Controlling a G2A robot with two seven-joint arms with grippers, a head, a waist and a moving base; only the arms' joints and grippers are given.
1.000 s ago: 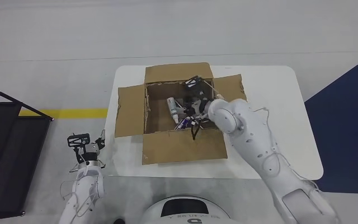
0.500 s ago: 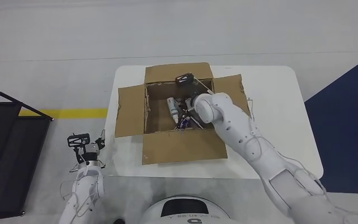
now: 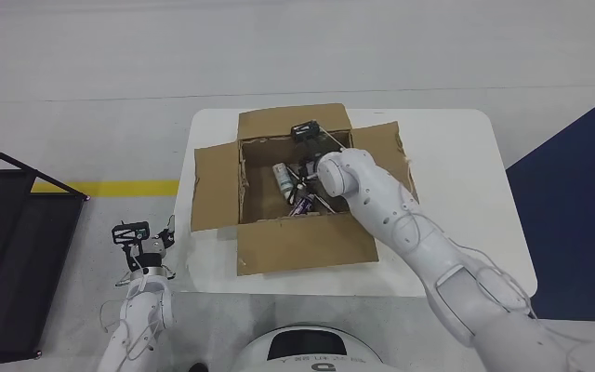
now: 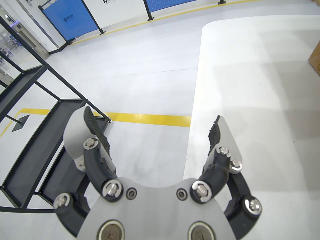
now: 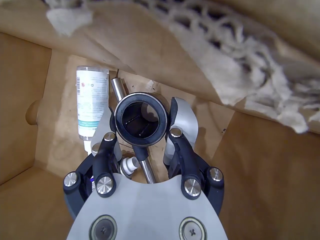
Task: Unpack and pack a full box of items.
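An open cardboard box [image 3: 216, 186] stands on the white table [image 3: 456, 177] with all flaps folded out. My right arm hangs down into it near the far wall. In the right wrist view my right gripper [image 5: 143, 111] is closing on a metal cylinder with a black rim [image 5: 141, 123], just above the box floor. Beside it lie a white bottle [image 5: 91, 101] [image 3: 281, 179] and a thin metal rod [image 5: 119, 88]. My left gripper [image 4: 152, 116] [image 3: 144, 237] is open with nothing in it, off the table's left edge, above the floor.
A torn box wall with exposed honeycomb core [image 5: 225, 51] hangs close over the right gripper. A black metal rack [image 3: 28, 251] [image 4: 37, 138] stands on the floor to the left. Bare tabletop lies to the right of the box.
My right arm has stayed over the box and its wrist has shifted toward the far side of the box interior. The white bottle has shifted slightly. The left arm has kept still.
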